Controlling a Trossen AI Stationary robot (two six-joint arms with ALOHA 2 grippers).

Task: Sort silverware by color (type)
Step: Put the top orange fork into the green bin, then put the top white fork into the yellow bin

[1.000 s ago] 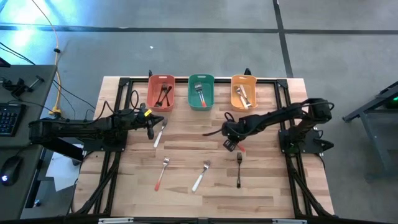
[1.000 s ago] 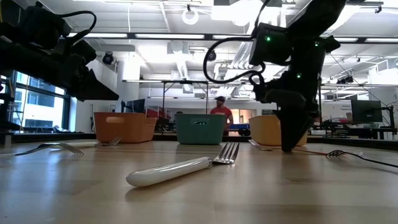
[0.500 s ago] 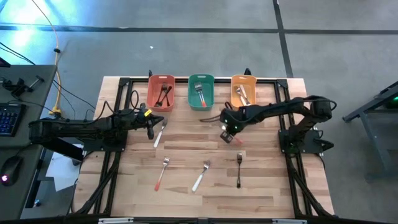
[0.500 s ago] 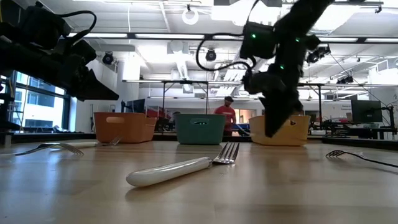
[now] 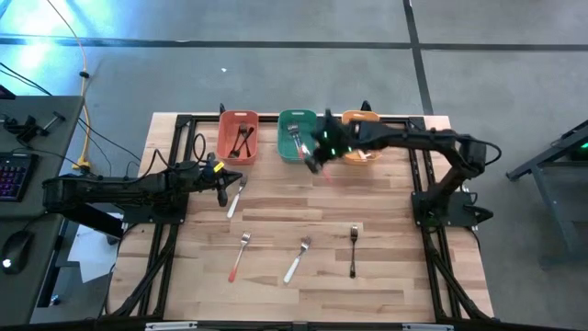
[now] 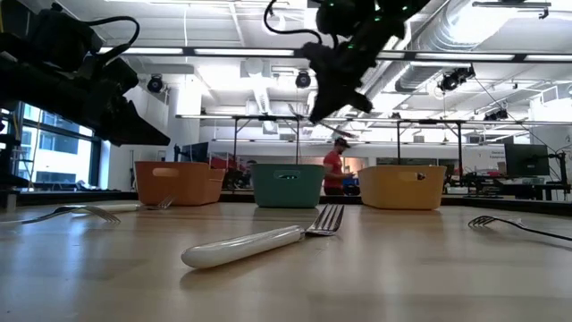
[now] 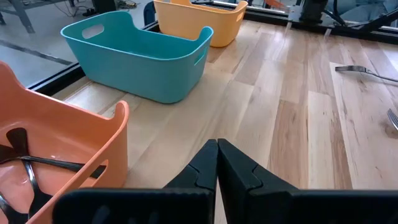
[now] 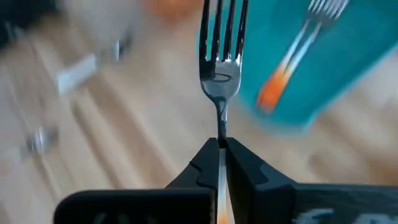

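Note:
My right gripper hangs high over the near edge of the green bin, shut on a fork with a silver head and a red-orange handle. The green bin holds another red-handled fork. My left gripper stays shut near the red bin, beside a white-handled piece lying flat. On the table lie a red-handled fork, a white-handled fork and a black-handled fork. My right gripper pinches the fork between its two fingers at the thin neck, just below the head. The fork lies across the fingers, its head on one side and its handle on the other. It is lifted clear of the table, its handle slanting down to the right.
The orange bin stands right of the green one, all three bins along the far edge. In the low view the white-handled fork lies closest. A person walks in the room behind. Three forks lie on the table's near half.
My right gripper has risen from the table near the black-handled fork and swung toward the far edge and the left, reaching the green bin. The red-handled fork has gone with it, lifted clear of the table. The gripper has tipped less steeply downward.

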